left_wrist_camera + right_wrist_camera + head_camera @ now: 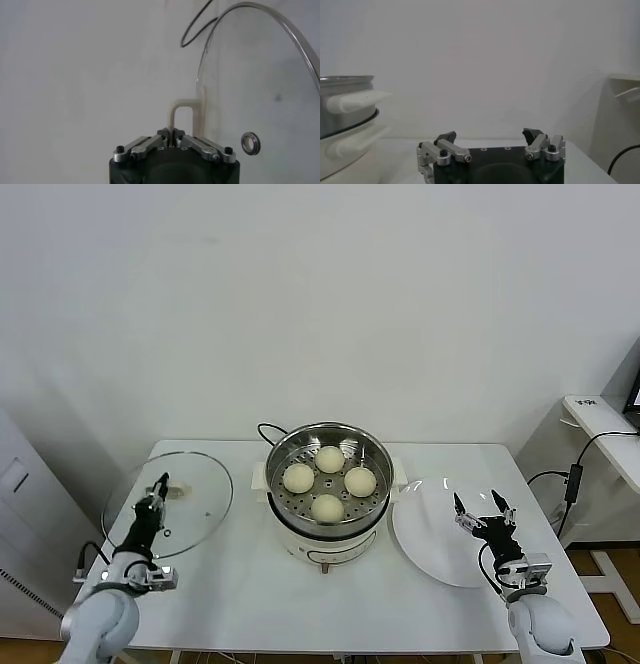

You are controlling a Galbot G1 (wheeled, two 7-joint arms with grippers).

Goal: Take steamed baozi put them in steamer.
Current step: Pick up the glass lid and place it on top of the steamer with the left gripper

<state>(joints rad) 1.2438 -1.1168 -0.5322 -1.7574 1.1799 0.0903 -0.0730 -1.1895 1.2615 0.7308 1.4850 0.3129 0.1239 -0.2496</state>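
Several cream-white baozi point(329, 459) lie on the perforated tray inside the steel steamer point(375, 446) at the table's middle. To its left the round glass lid point(205, 509) is held up above the table. My left gripper point(162, 482) is shut on the lid's cream loop handle point(182, 107). In the left wrist view its jaws point(171, 134) pinch one leg of that handle, beside the lid point(260, 75). My right gripper point(484, 506) stands open and empty over the flat white plate point(430, 539), right of the steamer. The right wrist view shows the same gripper point(491, 135) with the steamer point(345, 100) off to one side.
A black cord point(268, 429) runs behind the steamer, whose knob point(325, 562) faces me. The white table's front edge point(330, 650) is close. A grey cabinet point(20, 514) stands at the left and a white side table point(605, 424) with cables at the right.
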